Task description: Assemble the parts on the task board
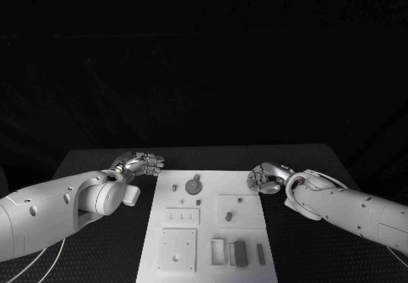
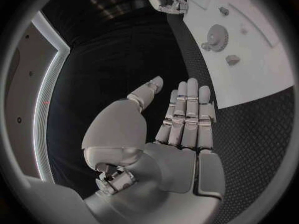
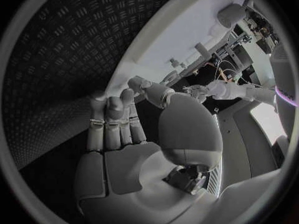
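holding both hands off the work, one at each far corner of the task board (image 1: 246, 236), nothing yet picked up.

- left hand (image 1: 140, 164): hovering over the black bench (image 1: 102, 158) just beside the board's far left corner; i am keeping its fingers (image 2: 187, 114) straight and side by side, thumb apart, palm bare, grasping nothing.
- right hand (image 1: 265, 178): sitting at the board's far right edge, fingers (image 3: 112, 119) together and lying close to that edge, thumb bent in toward the fingertips, also bare; whether the tips are touching the plate i cannot tell.
- task board: lying in the middle of the bench, long way toward me.
- parts: a gear (image 1: 194, 187) lying near the far end, a small peg (image 1: 175, 188) just beside it, a dark stub (image 1: 229, 217) on the middle right block, a dark bar (image 1: 240, 253) and a thin strip (image 1: 260, 253) standing by the slotted block near me.

risks as i am judging them:
- the right hand is so near the edge that any sweep inward is likely to nudge the whole board and shift every loose part.
- the parts are small and low; closing broad fingers on one is risking a slip or a flick off the plate.
- the peg and gear are lying close, so reaching for one may be knocking the other.
- both hands reaching the far end together may be colliding.
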### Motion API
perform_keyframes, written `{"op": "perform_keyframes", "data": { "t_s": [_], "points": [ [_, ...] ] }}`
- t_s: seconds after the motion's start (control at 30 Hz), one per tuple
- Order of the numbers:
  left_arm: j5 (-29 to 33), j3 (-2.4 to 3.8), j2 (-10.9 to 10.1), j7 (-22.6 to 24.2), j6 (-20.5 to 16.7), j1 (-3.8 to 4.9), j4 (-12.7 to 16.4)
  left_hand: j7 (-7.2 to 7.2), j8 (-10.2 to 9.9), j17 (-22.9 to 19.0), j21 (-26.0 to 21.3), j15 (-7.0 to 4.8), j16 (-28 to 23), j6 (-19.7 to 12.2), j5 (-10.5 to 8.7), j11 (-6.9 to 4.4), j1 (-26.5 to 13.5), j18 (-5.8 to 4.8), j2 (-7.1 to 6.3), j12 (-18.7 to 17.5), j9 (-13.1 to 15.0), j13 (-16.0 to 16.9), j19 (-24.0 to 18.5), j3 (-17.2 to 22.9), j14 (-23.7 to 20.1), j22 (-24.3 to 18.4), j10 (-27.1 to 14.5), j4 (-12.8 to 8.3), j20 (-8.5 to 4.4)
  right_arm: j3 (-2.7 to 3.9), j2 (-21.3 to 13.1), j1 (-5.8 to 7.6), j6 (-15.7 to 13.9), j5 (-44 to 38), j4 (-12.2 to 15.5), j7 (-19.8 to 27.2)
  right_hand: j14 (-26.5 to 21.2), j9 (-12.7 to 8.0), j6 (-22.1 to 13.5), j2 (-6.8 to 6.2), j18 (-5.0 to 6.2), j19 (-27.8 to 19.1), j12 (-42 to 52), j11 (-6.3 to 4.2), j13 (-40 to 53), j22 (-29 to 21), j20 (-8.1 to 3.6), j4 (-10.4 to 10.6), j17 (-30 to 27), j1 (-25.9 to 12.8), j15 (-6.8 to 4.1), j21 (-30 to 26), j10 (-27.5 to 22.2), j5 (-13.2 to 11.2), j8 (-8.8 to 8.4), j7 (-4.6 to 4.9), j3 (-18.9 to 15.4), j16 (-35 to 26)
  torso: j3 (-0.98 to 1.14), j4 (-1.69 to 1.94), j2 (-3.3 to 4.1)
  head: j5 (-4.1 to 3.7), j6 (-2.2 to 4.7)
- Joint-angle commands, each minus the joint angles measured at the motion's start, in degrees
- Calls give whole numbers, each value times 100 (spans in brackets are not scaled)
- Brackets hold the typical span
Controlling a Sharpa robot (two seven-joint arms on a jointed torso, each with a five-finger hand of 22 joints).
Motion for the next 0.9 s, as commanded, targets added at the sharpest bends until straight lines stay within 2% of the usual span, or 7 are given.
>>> {"op": "perform_keyframes", "data": {
  "t_s": [0.03,0.33,0.47,0.53,0.63,0.73,0.9],
  "points": [
    [-243,5,9,-101,142,4,26,28,-12,14,34,5,-34,27,11,-21,-53,86,9,-8,7,19,-27,-9,54,88,34,-13,-17,1,-16,-6,-136,297,81,-51,17,41,276,11,170,72,33,-43,-13,85,-9,-57,11,-101,-45,42,18,171,72,115,39,24,-3,6,1,-20,1],
    [-462,7,11,-300,148,6,92,16,46,58,63,-1,-59,185,26,-125,-147,95,19,126,38,114,-24,-33,82,95,375,16,-20,30,-102,15,-176,326,436,-266,48,65,327,28,170,110,63,-66,-31,73,-35,-187,19,-247,-67,69,56,384,92,93,44,33,-4,-7,-1,4,7],
    [-612,8,26,-489,149,11,164,10,62,66,65,-2,-66,229,15,-127,-172,96,10,117,45,118,-25,-40,85,94,382,22,-21,39,-107,135,-126,248,641,-499,64,80,354,26,170,122,81,-78,-36,66,-45,-242,21,-309,-79,75,78,491,105,81,32,34,-9,-9,0,12,36],
    [-719,9,42,-634,208,20,220,7,66,69,66,-2,-68,242,10,-127,-188,95,3,114,47,120,-25,-46,86,93,385,27,-20,39,-104,194,-142,94,758,-641,67,83,361,25,170,123,85,-81,-37,64,-47,-256,21,-322,-82,76,82,513,108,78,29,33,-4,-9,-5,15,44],
    [-852,9,106,-800,387,67,326,-15,70,101,88,-20,-58,298,-28,-150,-290,101,-34,116,47,142,-4,-77,127,95,441,81,-34,40,-69,287,-241,-232,988,-841,76,103,400,6,170,126,104,-93,-34,61,-50,-290,19,-366,-92,79,97,548,130,65,3,31,-5,-7,-16,31,83],
    [-849,12,135,-825,520,95,461,-62,89,128,97,-31,-59,391,-85,-192,-480,102,-35,136,51,176,2,-118,148,89,530,219,-47,40,-19,354,-280,-466,1159,-971,81,114,415,-13,170,128,119,-101,-30,58,-53,-313,20,-368,-99,79,110,577,139,56,9,30,-5,-2,-21,38,82],
    [-848,19,228,-1081,781,170,589,-145,123,166,103,-38,-77,583,-136,-278,-602,104,-18,189,48,240,-10,-119,154,85,718,300,-55,40,73,434,-215,-663,1381,-1152,91,126,434,-23,170,135,135,-109,-26,56,-57,-323,22,-372,-107,82,126,582,148,48,25,35,-15,4,-42,60,114]
  ]
}}
